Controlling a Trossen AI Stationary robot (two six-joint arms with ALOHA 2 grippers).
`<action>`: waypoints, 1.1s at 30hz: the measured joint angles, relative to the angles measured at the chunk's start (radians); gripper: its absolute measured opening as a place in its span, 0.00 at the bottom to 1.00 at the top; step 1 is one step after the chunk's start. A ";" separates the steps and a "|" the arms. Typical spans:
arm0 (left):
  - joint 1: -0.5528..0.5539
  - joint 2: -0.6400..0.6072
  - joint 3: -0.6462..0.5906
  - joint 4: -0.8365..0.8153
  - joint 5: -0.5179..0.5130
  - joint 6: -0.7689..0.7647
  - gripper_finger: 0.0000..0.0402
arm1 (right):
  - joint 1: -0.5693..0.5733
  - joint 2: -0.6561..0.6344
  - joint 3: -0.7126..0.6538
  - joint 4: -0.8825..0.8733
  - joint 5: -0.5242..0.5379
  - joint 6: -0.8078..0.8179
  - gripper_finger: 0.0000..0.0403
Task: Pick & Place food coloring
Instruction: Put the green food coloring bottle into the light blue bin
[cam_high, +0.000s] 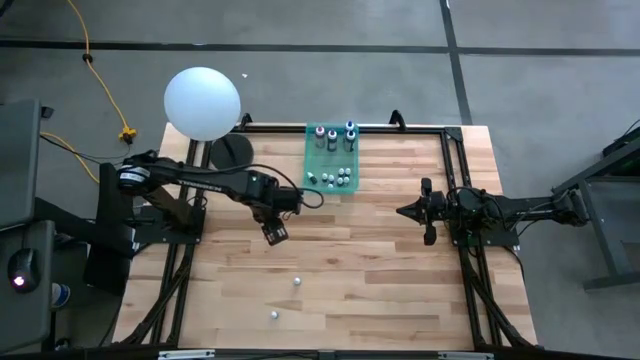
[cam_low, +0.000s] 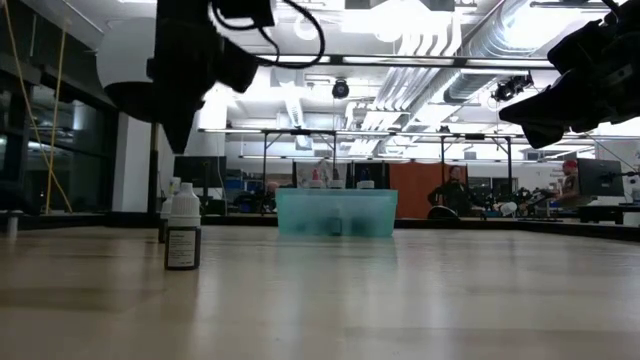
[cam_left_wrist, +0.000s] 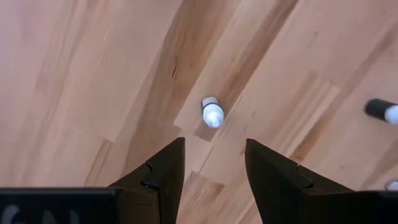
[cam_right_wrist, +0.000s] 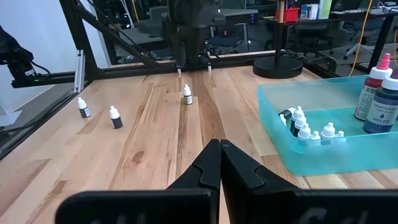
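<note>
The left gripper (cam_high: 275, 234) hangs above the bare wood with its fingers (cam_left_wrist: 163, 171) apart and nothing between them; one small bottle (cam_left_wrist: 212, 112) stands on the table (cam_high: 400, 290) just beyond its tips. Two more bottles (cam_high: 297, 281) stand apart nearer the front edge. The other food coloring sits in the green tray (cam_high: 313, 160) at the back, the bigger ones (cam_high: 333, 138) upright. A white ball (cam_high: 202, 102) on a stand is left of the tray. The right gripper (cam_high: 404, 211) waits closed, empty, at the right side
</note>
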 joint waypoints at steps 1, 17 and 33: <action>0.000 0.000 -0.013 0.012 -0.003 -0.007 0.40 | 0.000 0.000 0.000 0.000 0.000 0.000 0.00; -0.049 0.001 -0.146 0.173 -0.071 -0.105 0.40 | 0.000 0.000 0.000 0.000 0.000 0.000 0.00; -0.055 0.052 -0.183 0.235 -0.050 -0.108 0.40 | 0.000 0.001 0.000 0.000 0.000 0.000 0.00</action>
